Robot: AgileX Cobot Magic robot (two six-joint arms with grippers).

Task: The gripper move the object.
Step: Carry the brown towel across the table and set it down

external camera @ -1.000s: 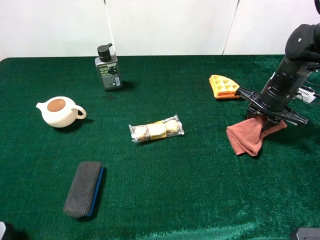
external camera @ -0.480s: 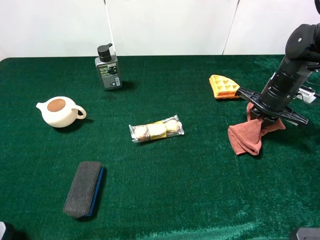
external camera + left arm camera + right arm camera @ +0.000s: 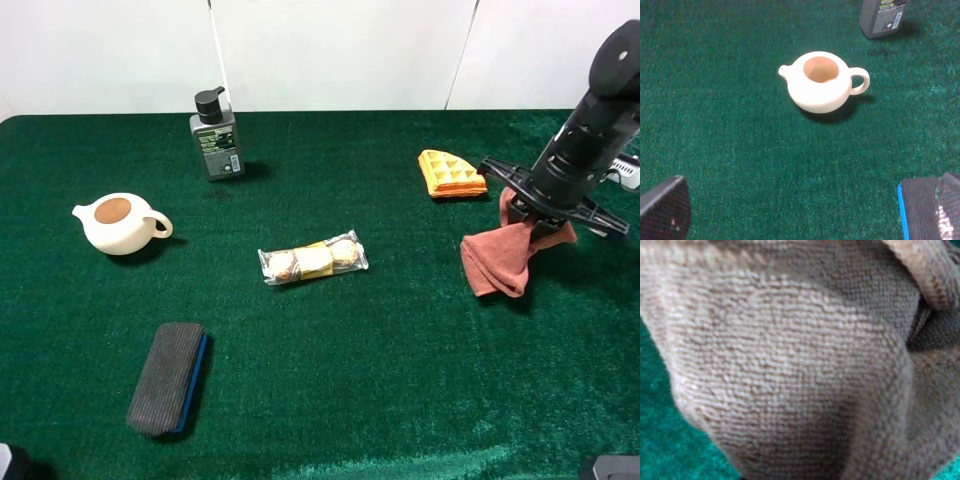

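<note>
Salmon cloth towel [image 3: 495, 262] hangs at the right of the bench [image 3: 400, 380], long axis slanting from its gripped far end down toward near-left; right end effector [image 3: 535, 225] pinches it, fingers closed tight.

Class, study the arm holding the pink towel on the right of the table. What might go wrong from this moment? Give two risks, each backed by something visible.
1. The towel hangs loose below the right gripper, gripped only at its top, so it may slip out.
2. Its low end is near the table and the waffle lies close by; a sideways move might drag the cloth or nudge the waffle.
</note>
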